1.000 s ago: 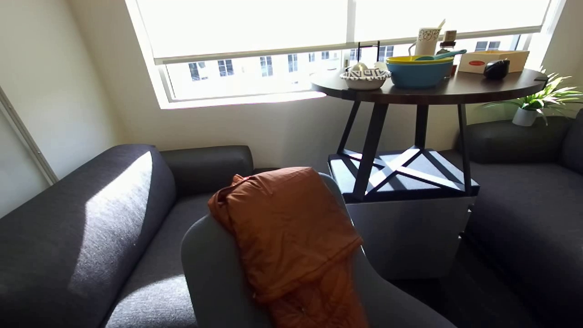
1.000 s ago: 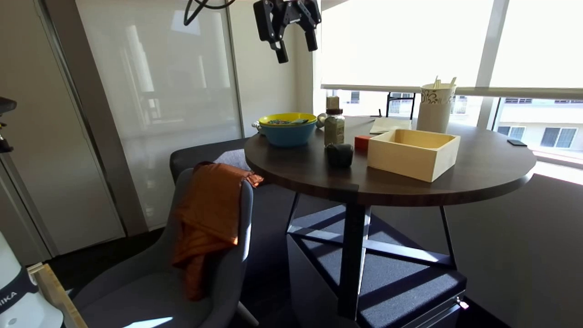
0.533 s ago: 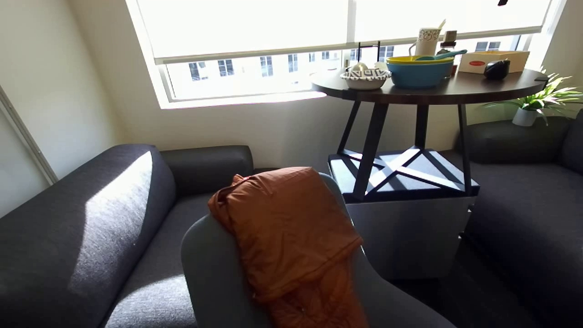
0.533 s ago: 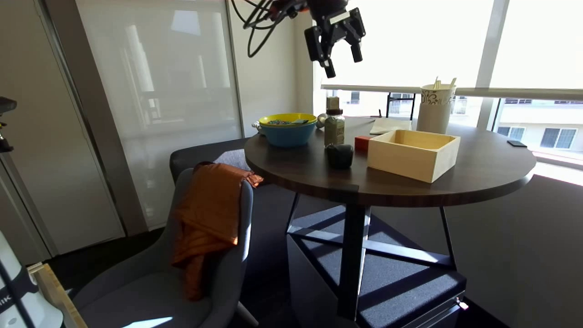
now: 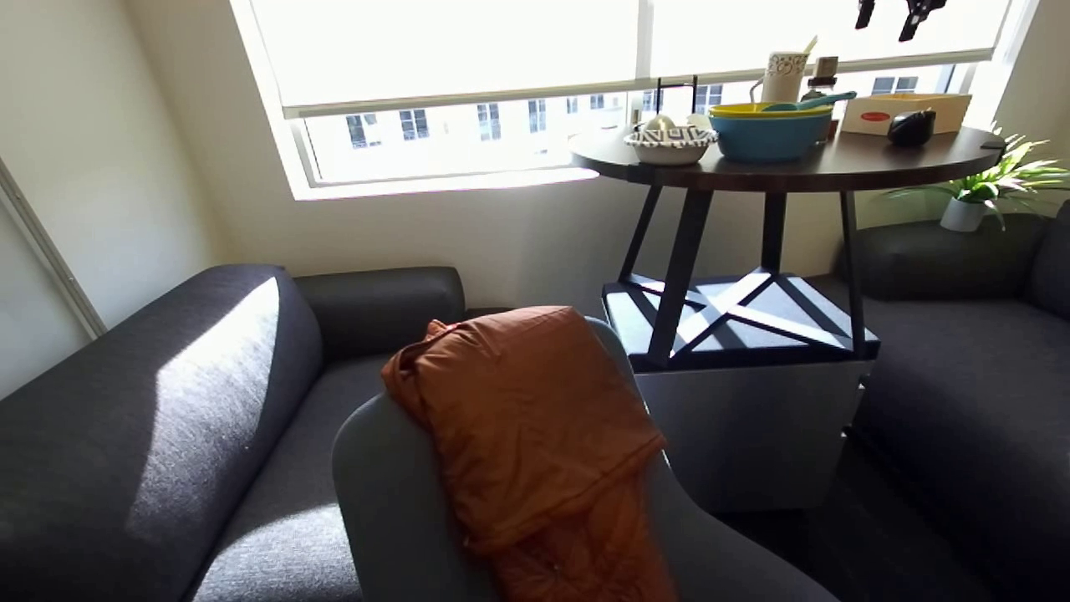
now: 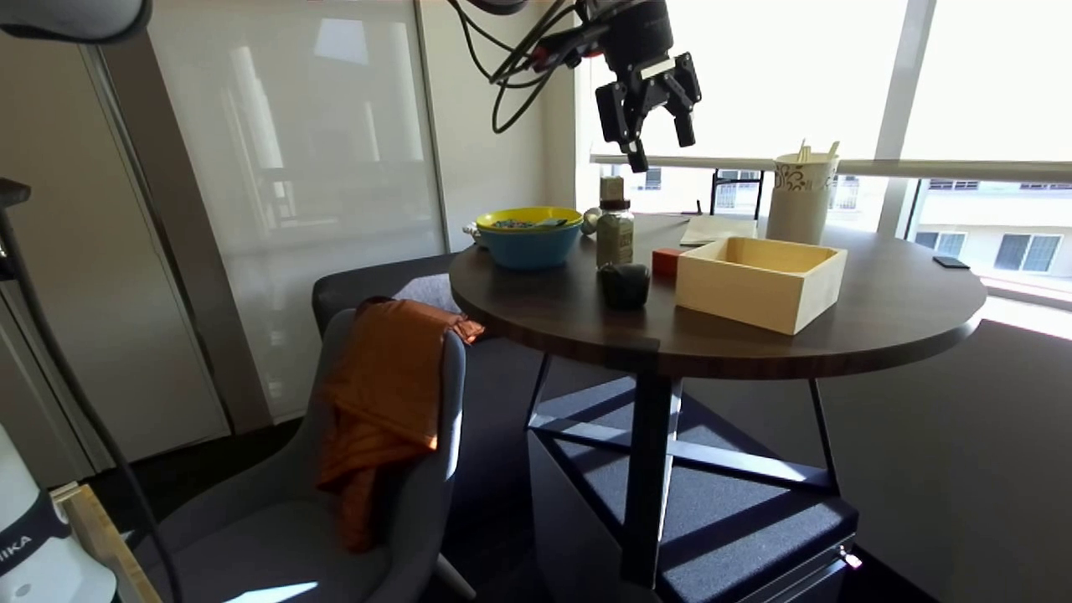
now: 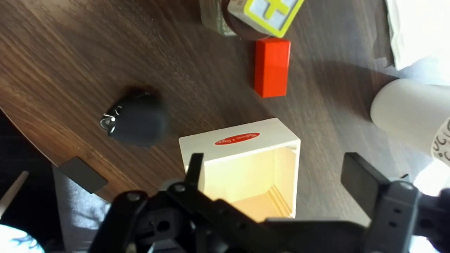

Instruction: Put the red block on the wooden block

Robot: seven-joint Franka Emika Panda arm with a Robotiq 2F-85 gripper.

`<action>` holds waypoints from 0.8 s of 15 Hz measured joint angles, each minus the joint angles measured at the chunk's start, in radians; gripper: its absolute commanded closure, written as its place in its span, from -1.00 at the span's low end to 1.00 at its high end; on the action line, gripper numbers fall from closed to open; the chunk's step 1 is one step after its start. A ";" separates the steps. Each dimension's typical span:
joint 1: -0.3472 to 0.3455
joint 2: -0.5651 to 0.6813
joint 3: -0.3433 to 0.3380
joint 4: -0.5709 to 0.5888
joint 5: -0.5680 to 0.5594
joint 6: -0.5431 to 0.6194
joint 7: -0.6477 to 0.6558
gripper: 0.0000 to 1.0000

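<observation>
The red block (image 7: 272, 66) lies on the dark round table (image 6: 904, 293). In an exterior view it shows beside the light wooden box (image 6: 745, 289), partly behind it (image 6: 666, 263). A small wooden block (image 7: 269, 14) with a yellow-edged face sits on the lid of a glass jar (image 7: 216, 17); both also show in an exterior view, the wooden block (image 6: 612, 188) on top. My gripper (image 7: 273, 165) is open and empty. It hangs well above the table, fingers down, as seen in both exterior views (image 6: 662, 151) (image 5: 884, 28). The wooden box shows between the fingers in the wrist view.
A black object (image 7: 135, 119) lies left of the box in the wrist view. A patterned white cup (image 6: 800, 201) stands behind the box. A yellow bowl sits in a blue bowl (image 6: 532, 249). A chair with an orange cloth (image 6: 381, 377) stands beside the table.
My gripper has moved right and down over the table in an exterior view. It stays open. The objects on the table have not moved.
</observation>
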 measured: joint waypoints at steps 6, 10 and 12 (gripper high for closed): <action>-0.013 0.060 0.020 0.014 0.041 0.054 -0.129 -1.00; -0.036 0.169 0.022 0.097 0.072 0.081 -0.198 -1.00; -0.047 0.220 0.029 0.145 0.083 0.075 -0.233 -1.00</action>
